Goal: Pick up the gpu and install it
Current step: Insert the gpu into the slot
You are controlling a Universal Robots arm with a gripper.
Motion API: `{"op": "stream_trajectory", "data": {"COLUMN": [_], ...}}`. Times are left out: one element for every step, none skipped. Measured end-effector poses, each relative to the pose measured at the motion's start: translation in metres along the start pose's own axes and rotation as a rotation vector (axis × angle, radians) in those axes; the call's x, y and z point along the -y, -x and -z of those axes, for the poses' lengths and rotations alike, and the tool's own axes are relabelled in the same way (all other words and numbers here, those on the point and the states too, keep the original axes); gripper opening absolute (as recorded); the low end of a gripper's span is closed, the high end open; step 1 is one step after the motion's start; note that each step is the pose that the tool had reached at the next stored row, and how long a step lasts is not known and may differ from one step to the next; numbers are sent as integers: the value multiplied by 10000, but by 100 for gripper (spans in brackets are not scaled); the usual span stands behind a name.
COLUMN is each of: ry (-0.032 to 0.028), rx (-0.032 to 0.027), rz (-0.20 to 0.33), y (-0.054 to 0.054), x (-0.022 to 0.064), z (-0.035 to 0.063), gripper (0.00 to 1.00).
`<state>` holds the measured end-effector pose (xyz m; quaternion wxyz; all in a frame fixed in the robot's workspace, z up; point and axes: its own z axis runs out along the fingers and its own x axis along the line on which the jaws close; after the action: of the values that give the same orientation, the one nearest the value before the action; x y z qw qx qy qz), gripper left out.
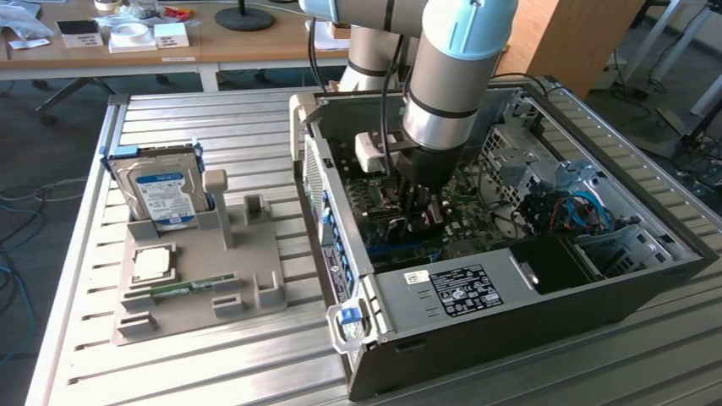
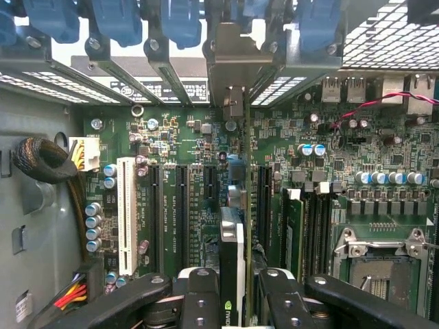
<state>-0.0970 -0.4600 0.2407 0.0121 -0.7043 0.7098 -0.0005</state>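
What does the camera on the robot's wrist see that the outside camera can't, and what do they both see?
Wrist view alone: the white slot on the green board, the empty chip socket, and the silver bracket of the gpu, standing on edge between the gripper fingers, down at the board's slots.

Exterior view alone: the hard drive standing in the grey tray, the thin green memory stick lying there, and the metal table.

Both: the open computer case with its green board, and the gripper inside it.
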Motion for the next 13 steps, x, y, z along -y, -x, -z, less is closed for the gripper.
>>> {"op": "stream_trajectory", "data": {"ry": [0, 0, 0, 0, 0, 0, 1, 0, 0, -1, -1, -1, -1], "rx": [1, 1, 1, 1, 2, 0, -1, -1, 0, 1, 2, 2, 2], "rz": [0, 0, 0, 0, 0, 0, 0, 0, 0, 0, 0, 0, 0], "y": [0, 0, 0, 0, 0, 0, -1, -1, -1, 0, 0, 0, 0], "x": [0, 0, 0, 0, 0, 0, 0, 0, 0, 0, 0, 0, 0], "z": [-3, -3, -4, -6, -9, -10, -10, -11, -12, -12, -12, -12, -12], "gripper": [27, 27, 27, 27, 27, 27, 27, 27, 27, 27, 27, 27, 27]}}
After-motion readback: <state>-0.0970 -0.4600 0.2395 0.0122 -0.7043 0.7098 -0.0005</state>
